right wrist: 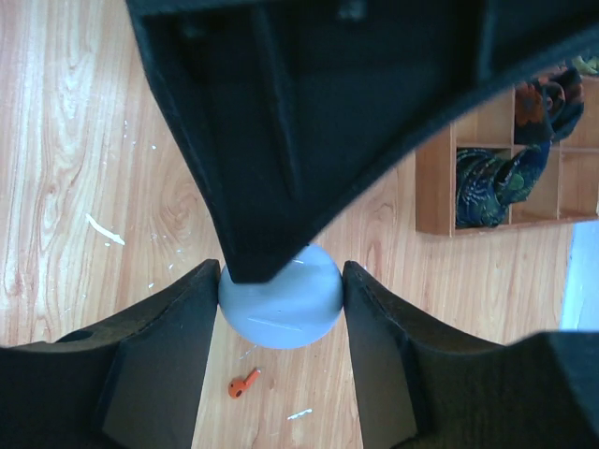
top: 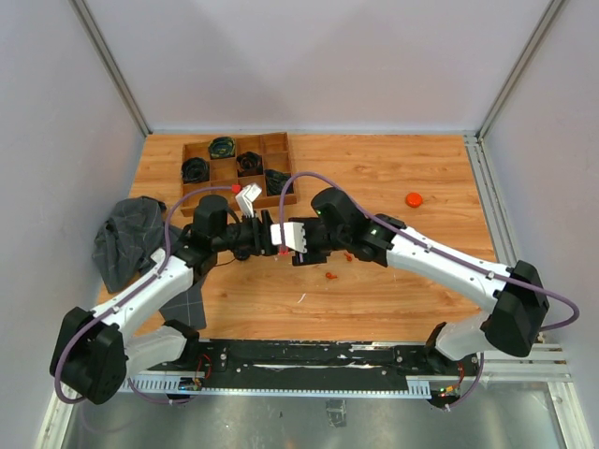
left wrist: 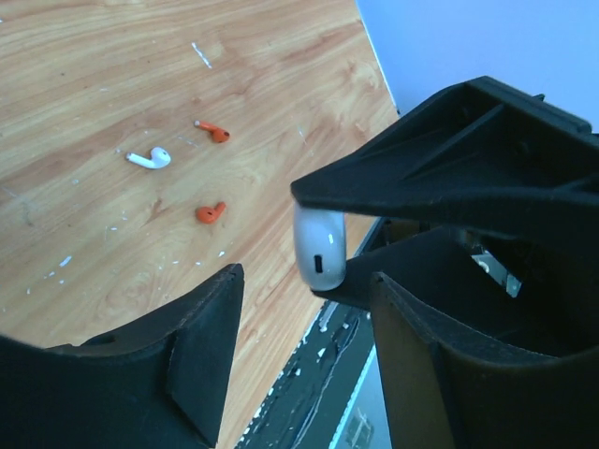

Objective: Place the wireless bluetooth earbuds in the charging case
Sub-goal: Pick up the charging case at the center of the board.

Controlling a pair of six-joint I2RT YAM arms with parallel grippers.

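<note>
The charging case [right wrist: 281, 309], a pale rounded shell, is pinched at its sides by my right gripper [right wrist: 281, 281] above the table. My left gripper [left wrist: 307, 281] faces it with its jaws apart and nothing between them; the case [left wrist: 320, 245] sits just beyond its fingertips. A black left finger [right wrist: 281, 140] covers the top of the case in the right wrist view. On the wood lie a pale earbud [left wrist: 150, 158] and two orange-red earbuds [left wrist: 214, 131] [left wrist: 211, 213]. One orange-red earbud [right wrist: 243, 383] shows below the case. The grippers meet mid-table [top: 271, 238].
A wooden compartment tray [top: 234, 173] with dark bundled items stands at the back left. A dark grey cloth [top: 131, 238] lies at the left. An orange puck [top: 414, 198] sits at the right. The table's front edge with a black rail [top: 309, 355] is near.
</note>
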